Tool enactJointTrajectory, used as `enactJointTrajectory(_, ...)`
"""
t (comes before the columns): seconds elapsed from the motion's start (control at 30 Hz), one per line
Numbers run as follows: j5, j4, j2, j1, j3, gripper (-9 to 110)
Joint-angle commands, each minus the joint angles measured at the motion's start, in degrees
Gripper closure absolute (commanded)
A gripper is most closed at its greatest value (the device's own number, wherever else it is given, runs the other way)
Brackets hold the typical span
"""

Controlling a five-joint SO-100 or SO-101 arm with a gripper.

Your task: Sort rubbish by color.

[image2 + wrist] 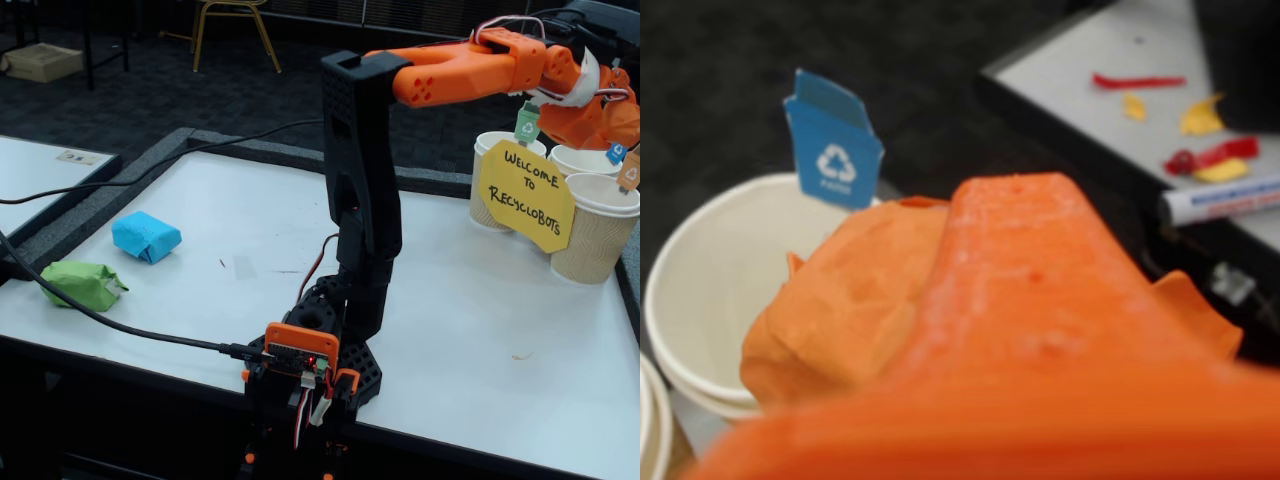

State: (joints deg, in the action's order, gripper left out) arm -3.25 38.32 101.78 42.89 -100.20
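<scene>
The fingers [940, 330] are clenching the orange wad [840, 300] – holding it next to a paper cup [710, 290] with a blue flag [835, 145]. Blue wad [146, 236] and green wad [82, 283] are lying on the bench [500, 330].

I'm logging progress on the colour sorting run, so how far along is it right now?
Nothing looks sorted yet. In hand: the gripper holds the orange wad next to the cup with the blue flag, not yet released; whether it is over that cup is unclear. Left: the light blue wad and the light green wad lie on the table, far from the cups.
</scene>
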Motion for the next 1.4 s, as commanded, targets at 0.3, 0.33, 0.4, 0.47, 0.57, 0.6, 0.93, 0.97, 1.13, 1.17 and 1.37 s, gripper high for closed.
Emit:
enactJointTrajectory(0.3, 0.00, -2.20, 2.11, 2.20, 1.85, 83)
enactJointTrajectory(0.33, 0.00, -2.20, 2.11, 2.29, 1.85, 83)
enactJointTrajectory(0.4, 0.00, -2.29, 2.11, 2.37, 1.85, 83)
enactJointTrajectory(0.47, 0.00, -2.37, 2.11, 2.46, 1.85, 83)
enactJointTrajectory(0.57, 0.09, -2.20, 2.37, 2.46, 2.37, 84)
enactJointTrajectory(0.6, 0.09, -1.49, 2.81, 2.46, 3.08, 84)
enactJointTrajectory(0.93, 0.09, 15.73, 18.98, -6.06, 5.27, 96)
enactJointTrajectory(0.97, 0.09, 17.75, 21.01, -7.65, 5.36, 97)
enactJointTrajectory(1.13, 0.09, 28.39, 29.79, -17.75, 4.83, 101)
enactJointTrajectory(1.17, 0.09, 29.79, 31.64, -19.95, 3.96, 101)
enactJointTrajectory(1.37, -0.44, 33.31, 45.53, -32.34, -7.82, 101)
